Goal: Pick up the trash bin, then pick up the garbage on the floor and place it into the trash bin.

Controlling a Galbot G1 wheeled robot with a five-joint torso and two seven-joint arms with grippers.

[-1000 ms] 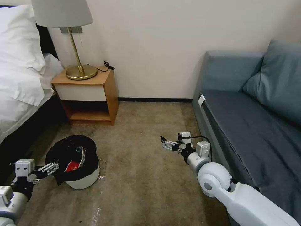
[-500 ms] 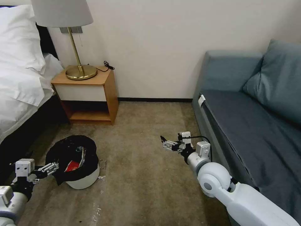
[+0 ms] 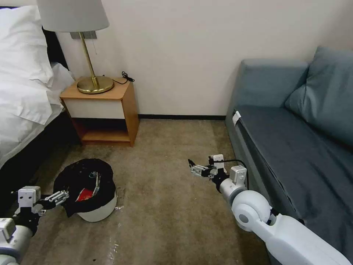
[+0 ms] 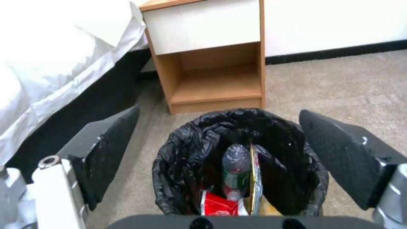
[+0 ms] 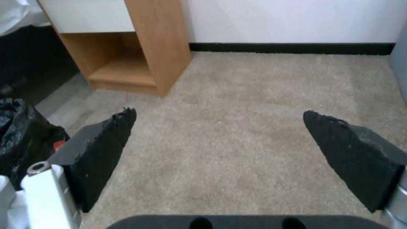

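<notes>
The trash bin (image 3: 98, 210), a white bucket lined with a black bag (image 4: 186, 149), stands on the carpet at the lower left. Inside it lies the garbage: a red-and-white wrapper (image 4: 218, 205), a clear bottle with a green label (image 4: 234, 170) and a gold packet edge (image 4: 254, 178). My left gripper (image 3: 63, 195) hovers just beside the bin's near-left rim, open, its pads (image 4: 108, 152) apart and holding nothing. My right gripper (image 3: 192, 167) hangs open over bare carpet in the middle, its fingers (image 5: 101, 143) spread wide.
A wooden nightstand (image 3: 106, 110) with a brass lamp (image 3: 93, 82) stands behind the bin against the wall. The bed (image 3: 25, 92) runs along the left, the grey-blue sofa (image 3: 294, 140) along the right. Open carpet (image 3: 165, 206) lies between them.
</notes>
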